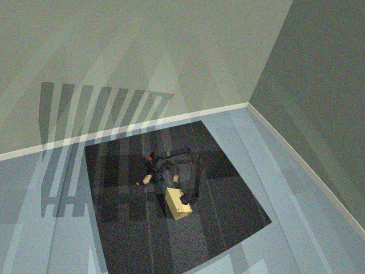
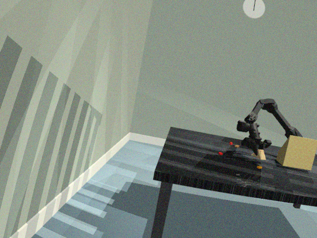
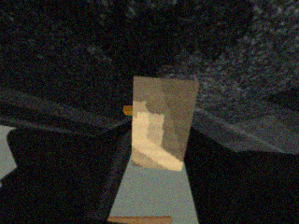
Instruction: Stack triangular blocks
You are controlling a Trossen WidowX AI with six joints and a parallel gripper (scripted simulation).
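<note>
One triangular block (image 1: pixel 146 179) (image 2: pixel 261 154) (image 3: pixel 161 123) of light wood is between my fingers. A broad rectangular face shows in the wrist view, patched with light and shadow. My gripper (image 2: pixel 258 152) (image 3: pixel 159 126) is shut on it. In the exterior view the block appears a little above the table. The other triangular block (image 1: pixel 175 178) stands apart, to the right of the held one in the top view, near the yellow box. In the exterior view it is mostly hidden behind the gripper and held block. The sloped faces are hard to make out.
A large yellow box (image 1: pixel 174 201) (image 2: pixel 298 153) stands by the arm's base on the dark table (image 1: pixel 235 206) (image 2: pixel 184 153). A small orange piece (image 1: pixel 137 183) (image 2: pixel 259 167) (image 3: pixel 127 110) lies near the held block. Small red pieces (image 2: pixel 220 153) (image 2: pixel 231 143) and another orange piece (image 2: pixel 237 146) lie farther off.
</note>
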